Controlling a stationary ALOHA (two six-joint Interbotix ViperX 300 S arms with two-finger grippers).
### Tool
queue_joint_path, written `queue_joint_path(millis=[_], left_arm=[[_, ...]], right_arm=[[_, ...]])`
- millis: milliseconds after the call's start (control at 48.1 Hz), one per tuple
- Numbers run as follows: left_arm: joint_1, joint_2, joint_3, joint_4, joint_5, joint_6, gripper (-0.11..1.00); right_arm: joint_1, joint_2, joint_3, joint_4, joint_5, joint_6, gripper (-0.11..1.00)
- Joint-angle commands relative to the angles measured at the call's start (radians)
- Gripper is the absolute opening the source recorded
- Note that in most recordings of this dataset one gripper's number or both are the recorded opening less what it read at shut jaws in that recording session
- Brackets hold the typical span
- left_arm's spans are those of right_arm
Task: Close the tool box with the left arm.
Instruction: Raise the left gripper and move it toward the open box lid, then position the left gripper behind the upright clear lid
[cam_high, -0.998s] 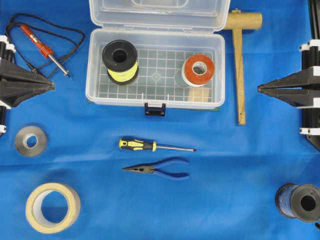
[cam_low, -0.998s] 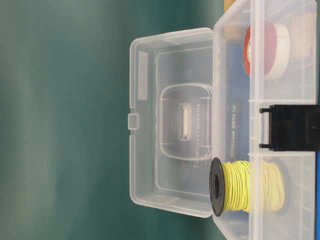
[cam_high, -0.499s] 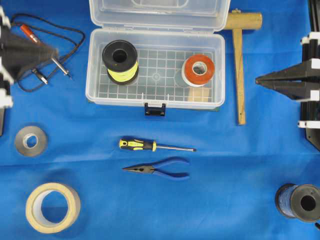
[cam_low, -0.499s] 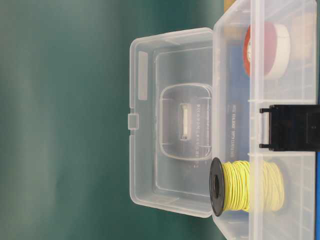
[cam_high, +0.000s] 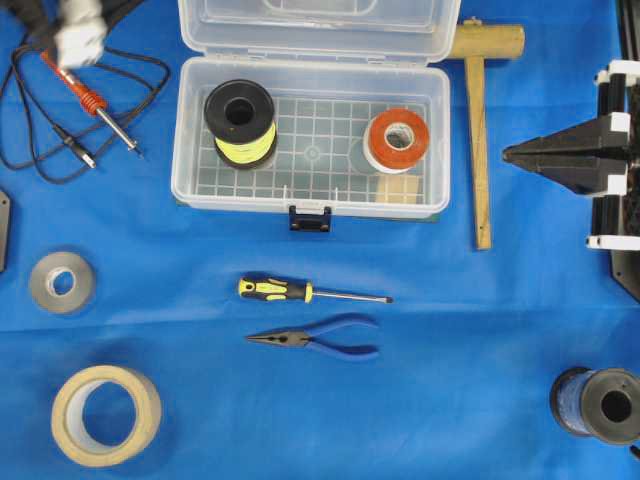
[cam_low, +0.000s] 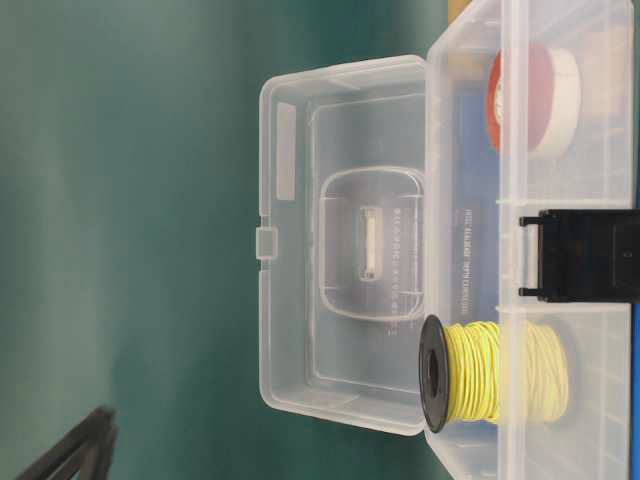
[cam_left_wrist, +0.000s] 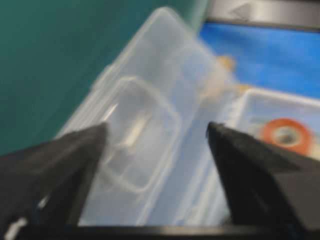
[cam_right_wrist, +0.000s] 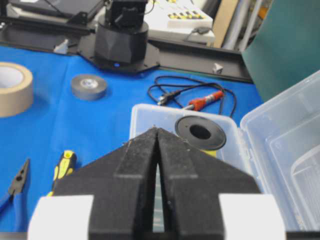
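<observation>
Blue cloth (cam_high: 450, 400), open tool box (cam_high: 310, 140) between soldering iron (cam_high: 90, 100) and mallet (cam_high: 478, 130); left pincer (cam_left_wrist: 157, 137) spread, right pincer (cam_right_wrist: 157, 135) clenched.

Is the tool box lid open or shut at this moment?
Open: the lid stands upright behind the tool box, spools inside uncovered.

Right pincer (cam_right_wrist: 157, 137) fills the foreground, its two black fingers pressed together. Past it the tool box (cam_right_wrist: 280, 145) lies open, a black spool (cam_right_wrist: 200, 132) inside. On the blue table (cam_right_wrist: 100, 115): soldering iron (cam_right_wrist: 205, 101), grey tape roll (cam_right_wrist: 88, 86), masking tape (cam_right_wrist: 12, 89), screwdriver (cam_right_wrist: 62, 167), pliers (cam_right_wrist: 17, 192).
</observation>
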Motion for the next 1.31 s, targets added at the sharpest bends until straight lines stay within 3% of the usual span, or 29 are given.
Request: queue_joint_path(millis=[0,270,333,582,873,1288], left_arm=[[0.046,0.083,-0.084,0.006,0.021,0.002,0.84],[0.115,0.318,-0.287,0.028,0.169,0.014,0.87],[0.121,0.371,-0.327,0.012,0.192,0.123,0.87],[0.164,0.523,-0.422,0.009,0.21,0.164,0.87],[0.189,0.589,-0.431,0.008,0.213,0.178,0.87],[0.1,0.566,-0.428,0.006,0.373,0.176,0.87]], right_arm=[[-0.003,0.009,-0.02,0.0,0.002,0.002,0.0],[-0.003,0.026,-0.017,0.0,0.015,0.006,0.0],[-0.005,0.032,-0.017,0.0,0.015,0.006,0.0],[-0.012,0.048,-0.014,0.0,0.015,0.008,0.0],[-0.014,0.06,-0.011,0.0,0.015,0.008,0.0],[-0.025,0.06,-0.011,0.0,0.012,0.008,0.0]])
